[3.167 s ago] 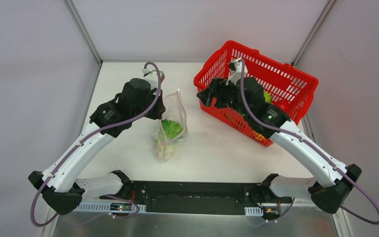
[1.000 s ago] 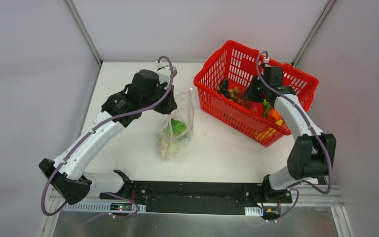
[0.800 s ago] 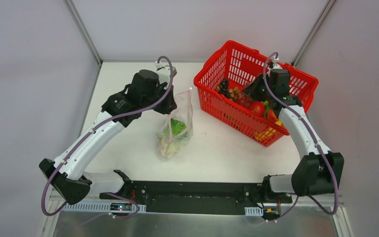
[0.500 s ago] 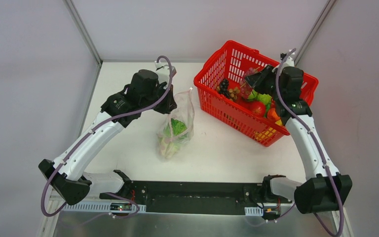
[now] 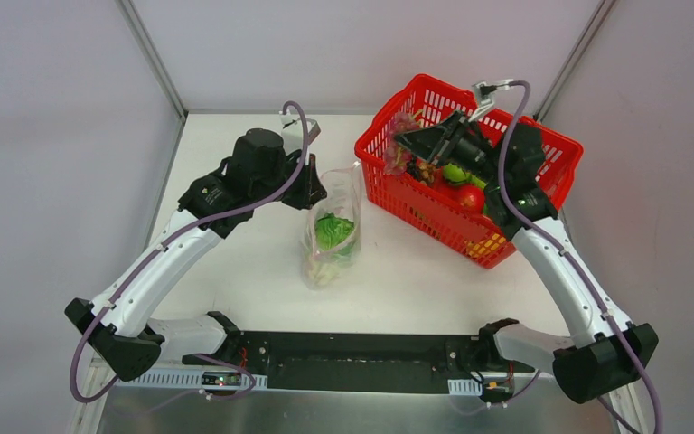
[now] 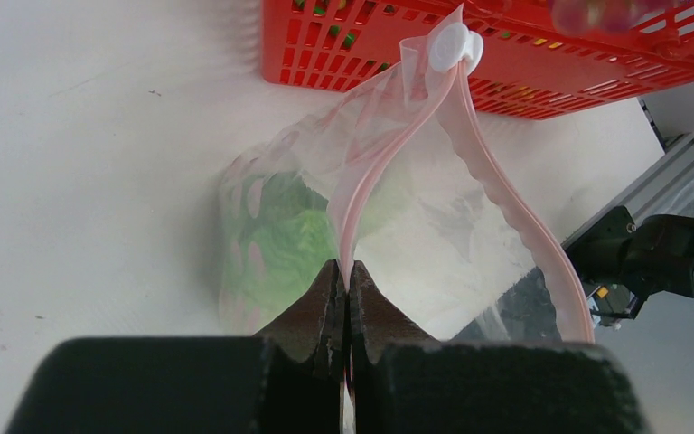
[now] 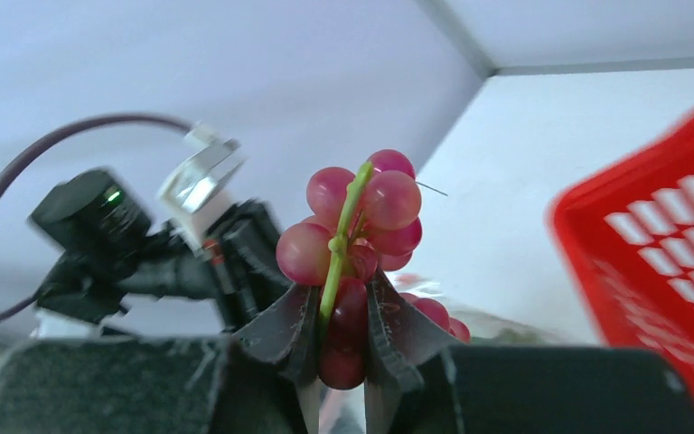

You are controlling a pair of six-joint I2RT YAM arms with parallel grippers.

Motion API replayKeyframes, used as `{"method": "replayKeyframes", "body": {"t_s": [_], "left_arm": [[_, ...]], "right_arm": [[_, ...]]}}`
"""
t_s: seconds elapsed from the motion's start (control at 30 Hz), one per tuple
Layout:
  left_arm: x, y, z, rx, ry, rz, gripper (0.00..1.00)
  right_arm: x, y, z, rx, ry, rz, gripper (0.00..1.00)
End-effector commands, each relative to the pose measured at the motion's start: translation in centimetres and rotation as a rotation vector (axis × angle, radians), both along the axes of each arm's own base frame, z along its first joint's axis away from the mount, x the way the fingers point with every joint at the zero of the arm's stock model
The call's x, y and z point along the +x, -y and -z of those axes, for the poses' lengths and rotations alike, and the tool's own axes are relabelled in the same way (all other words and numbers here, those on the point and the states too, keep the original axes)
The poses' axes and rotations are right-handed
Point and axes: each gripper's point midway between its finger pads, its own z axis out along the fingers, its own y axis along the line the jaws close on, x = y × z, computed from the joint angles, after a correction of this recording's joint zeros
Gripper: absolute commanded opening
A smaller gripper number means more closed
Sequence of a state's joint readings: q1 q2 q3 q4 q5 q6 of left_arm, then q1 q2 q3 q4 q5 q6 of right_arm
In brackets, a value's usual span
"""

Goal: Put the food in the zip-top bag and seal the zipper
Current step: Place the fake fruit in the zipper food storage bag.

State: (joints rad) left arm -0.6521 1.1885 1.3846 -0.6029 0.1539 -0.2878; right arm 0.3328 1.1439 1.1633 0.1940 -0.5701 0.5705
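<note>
The clear zip-top bag (image 5: 330,242) stands on the white table with green lettuce (image 5: 332,230) inside. My left gripper (image 5: 313,193) is shut on its pink zipper (image 6: 361,194) at one end of the mouth. The mouth gapes open, and a white slider (image 6: 453,45) sits at the far end. My right gripper (image 5: 408,143) is shut on a bunch of red-pink grapes (image 7: 360,212), held in the air over the left rim of the red basket (image 5: 542,137). More food lies in the basket: a red fruit (image 5: 471,197), a green one (image 5: 456,174) and yellow-orange pieces (image 5: 482,245).
The red mesh basket (image 6: 506,63) stands just right of the bag, its wall close to the bag's mouth. Metal frame posts and grey walls ring the table. The arms' black base bar (image 5: 352,357) runs along the near edge.
The right arm has lifted the grapes out of the basket and swung left over its rim. The left gripper and the bag's mouth have shifted slightly right.
</note>
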Motion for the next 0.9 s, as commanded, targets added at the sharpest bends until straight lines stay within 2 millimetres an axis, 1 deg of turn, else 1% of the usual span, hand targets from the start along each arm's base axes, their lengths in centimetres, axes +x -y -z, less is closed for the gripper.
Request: {"method": "replayKeyframes", "body": {"t_s": [0.0, 0.1, 0.17, 0.27, 0.33, 0.43, 0.47, 0.53, 0.6, 0.63, 0.73, 0.8, 0.87], "left_arm": [[0.1, 0.0, -2.1, -0.068, 0.048, -0.004, 0.00], [0.2, 0.0, -2.1, -0.072, 0.050, -0.008, 0.00], [0.3, 0.0, -2.1, -0.071, 0.047, -0.013, 0.00], [0.4, 0.0, -2.1, -0.075, 0.047, -0.017, 0.00], [0.4, 0.0, -2.2, -0.077, 0.047, -0.022, 0.00], [0.5, -0.2, -2.2, -0.084, 0.052, -0.032, 0.00], [0.5, -0.2, -2.2, -0.086, 0.050, -0.036, 0.00], [0.6, -0.2, -2.1, -0.089, 0.049, -0.044, 0.00], [0.8, -0.2, -2.1, -0.098, 0.046, -0.054, 0.00], [0.9, -0.2, -2.2, -0.103, 0.047, -0.058, 0.00], [1.0, -0.4, -2.4, -0.107, 0.048, -0.073, 0.00], [1.2, -0.6, -2.3, -0.105, 0.048, -0.090, 0.00], [1.3, -0.8, -2.1, -0.104, 0.047, -0.105, 0.00]], "right_arm": [[-5.5, -4.4, -6.4, 0.114, 0.214, -0.204, 0.00], [-7.4, -6.5, -7.1, 0.111, 0.269, -0.270, 0.00], [-8.4, -7.9, -7.0, 0.101, 0.292, -0.326, 0.00], [-8.8, -9.4, -5.9, 0.084, 0.285, -0.372, 0.00], [-8.6, -10.1, -4.8, 0.062, 0.277, -0.384, 0.00], [-7.6, -11.0, -2.7, 0.004, 0.222, -0.391, 0.00], [-7.7, -11.3, -2.2, -0.013, 0.206, -0.414, 0.00], [-7.6, -11.9, -1.8, -0.021, 0.183, -0.435, 0.00], [-7.7, -12.3, -1.8, -0.028, 0.198, -0.446, 0.00], [-7.6, -12.5, -1.3, -0.045, 0.202, -0.448, 0.01], [-6.4, -12.4, 1.3, -0.137, 0.170, -0.399, 0.07], [-6.0, -12.2, 2.7, -0.200, 0.170, -0.384, 0.09], [-6.0, -11.9, 3.3, -0.241, 0.176, -0.382, 0.16]]}}
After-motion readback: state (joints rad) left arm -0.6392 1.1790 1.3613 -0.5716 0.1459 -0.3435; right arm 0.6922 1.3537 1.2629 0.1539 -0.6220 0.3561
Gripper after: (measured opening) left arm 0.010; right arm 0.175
